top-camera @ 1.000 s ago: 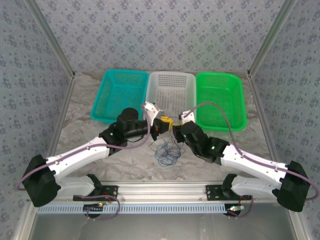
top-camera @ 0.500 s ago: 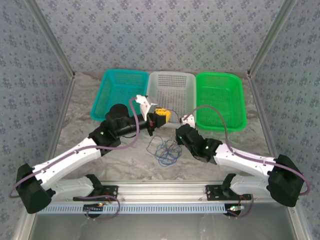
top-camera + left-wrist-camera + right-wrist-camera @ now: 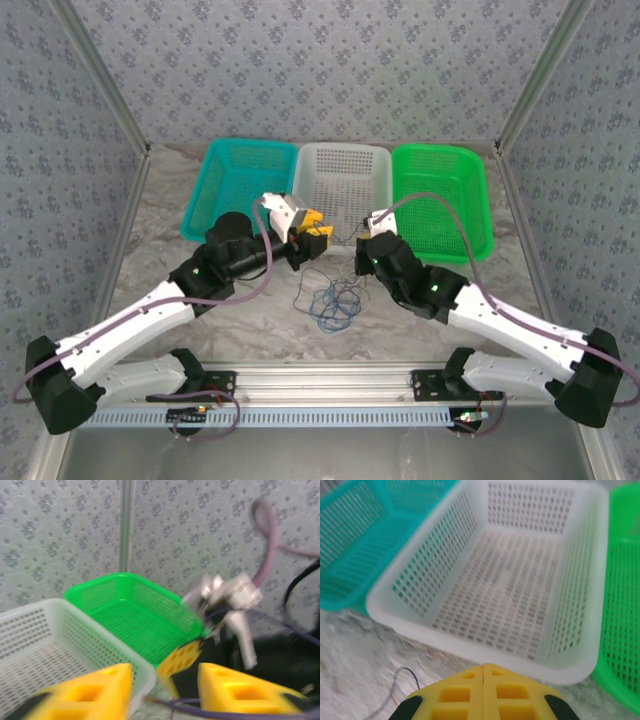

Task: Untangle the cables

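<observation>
The cables lie nearest the arm bases, a loose heap of blue and dark loops on the bare counter, well apart from any basket. Just beyond the heap, the left pincer hangs with its yellow fingers spread, likely readying for a fresh grab. The right pincer is pressed together. I cannot tell whether a wire is caught in it, but a dark strand trails on the counter beside it. Farthest back stand the teal basket, white basket and green basket, side by side, probably one for each freed cable. None holds a cable yet, so the sorting looks barely begun.
</observation>
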